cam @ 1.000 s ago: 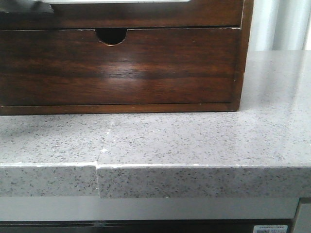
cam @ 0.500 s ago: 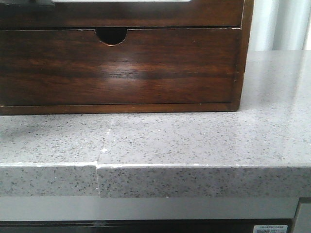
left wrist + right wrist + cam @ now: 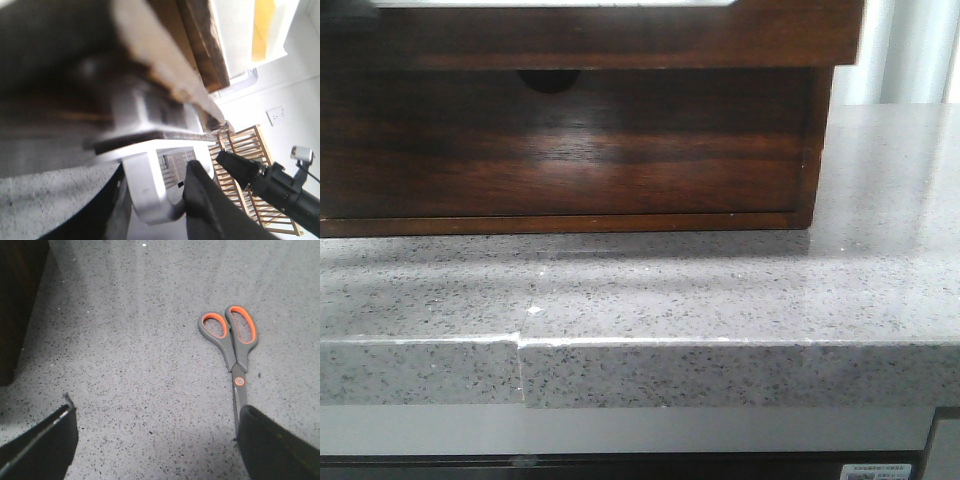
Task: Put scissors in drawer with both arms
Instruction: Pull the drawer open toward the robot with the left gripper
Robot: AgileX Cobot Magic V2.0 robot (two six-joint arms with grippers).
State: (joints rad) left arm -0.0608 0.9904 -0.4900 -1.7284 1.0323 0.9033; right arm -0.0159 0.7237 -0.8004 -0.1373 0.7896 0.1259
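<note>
Dark brown glossy wood fills the upper half of the front view: the drawer juts forward over the deeper drawer below it, shading that one's half-round notch at about 12 o'clock. Both sit in a wooden box on a grey speckled counter, which has a chipped seam at 7 o'clock in the front view.

In the right wrist view the scissors lie flat on the counter, grey with orange-lined handles, blades closed and pointing toward 6 o'clock. The right claw hangs above the counter with its fingers spread wide, one at 8 o'clock and the other at 4 o'clock, its edge covering the blade tips.

The left wrist view is blurred; the left claw sits right against the wood, and whether it is spread or pinching cannot be told.
</note>
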